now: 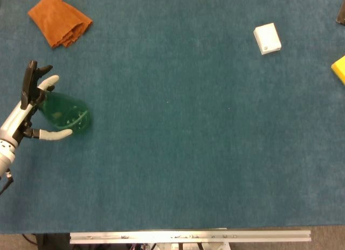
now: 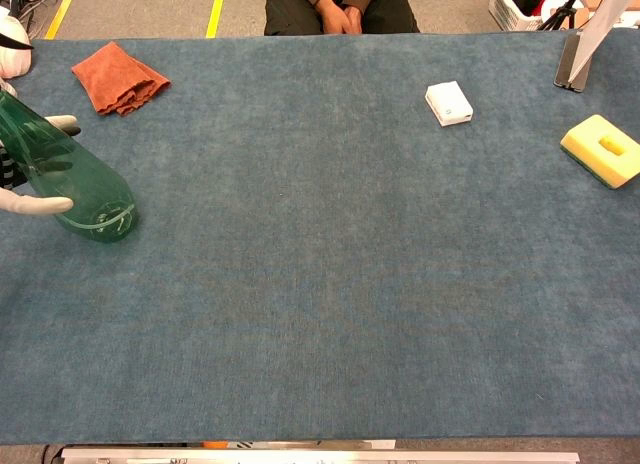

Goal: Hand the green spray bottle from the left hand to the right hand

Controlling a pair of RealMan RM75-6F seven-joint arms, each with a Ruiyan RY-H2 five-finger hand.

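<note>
At the table's left edge, below the orange cloth, our left hand brackets the standing green spray bottle, fingers spread, unlifted; the right hand is out of view, handover pending.

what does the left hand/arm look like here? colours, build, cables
Left hand: white fingers with dark joints and black inner parts where they meet the palm. The forearm at the frame's left edge is light grey or silver, rounded, with a thin dark cable near its lower end. No markings legible. The chest view shows white fingers and a black-and-white striped part at the left edge. The right hand is not in view.
</note>
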